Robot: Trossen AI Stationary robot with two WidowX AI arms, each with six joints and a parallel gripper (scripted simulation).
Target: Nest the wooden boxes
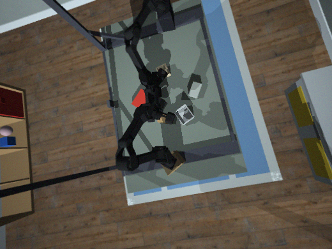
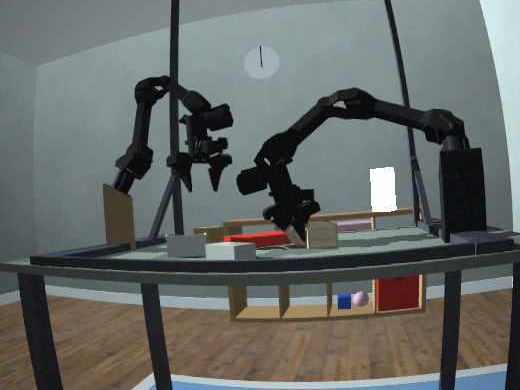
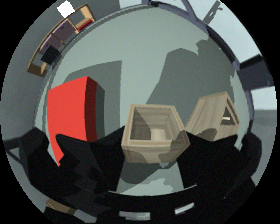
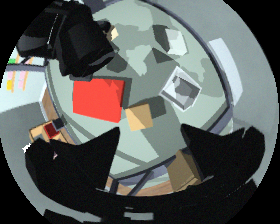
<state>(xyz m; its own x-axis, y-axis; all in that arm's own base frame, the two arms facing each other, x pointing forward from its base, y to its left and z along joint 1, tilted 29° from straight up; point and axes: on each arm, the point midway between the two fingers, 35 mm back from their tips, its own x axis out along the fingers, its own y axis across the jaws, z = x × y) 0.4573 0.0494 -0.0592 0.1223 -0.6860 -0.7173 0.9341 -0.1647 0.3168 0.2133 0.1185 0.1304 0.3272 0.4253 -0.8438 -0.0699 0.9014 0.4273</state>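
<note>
Well, left jaws [image 1: 162,76] [image 2: 296,237]: low over the desk [image 1: 191,57] [image 2: 400,239] [image 3: 140,60] [image 4: 145,155], clamped on the small wooden box, one at each side wall, which keeps the open mouth free
Small wooden box [image 2: 294,234] [image 3: 152,151]: between those jaws, tipped in the exterior view, so it probably needs levelling before it counts as flat
Second wooden box [image 1: 162,66] [image 2: 322,235] [image 3: 207,117] [image 4: 114,34]: just beside the held one, towards the left arm's short edge, upright with its mouth up; it likely needs no turning before anything nests in it
Right jaws [image 1: 156,106] [image 2: 202,190]: apart with nothing between them, raised above the desk, perhaps to leave the other arm room
Grey box [image 1: 184,114] [image 2: 186,246] [image 4: 181,89]: open side up, nearer the right arm's short edge
White block [image 1: 195,89] [image 2: 230,251] [image 4: 176,41]: by the long edge nearest the exterior view; whether it is hollow beneath, I cannot tell
Red block [image 1: 139,98] [image 2: 257,238] [image 3: 70,112] [image 4: 98,99]: towards the opposite long edge
Tan block [image 1: 162,119] [image 4: 139,117]: between red block and grey box, underside hidden
</note>
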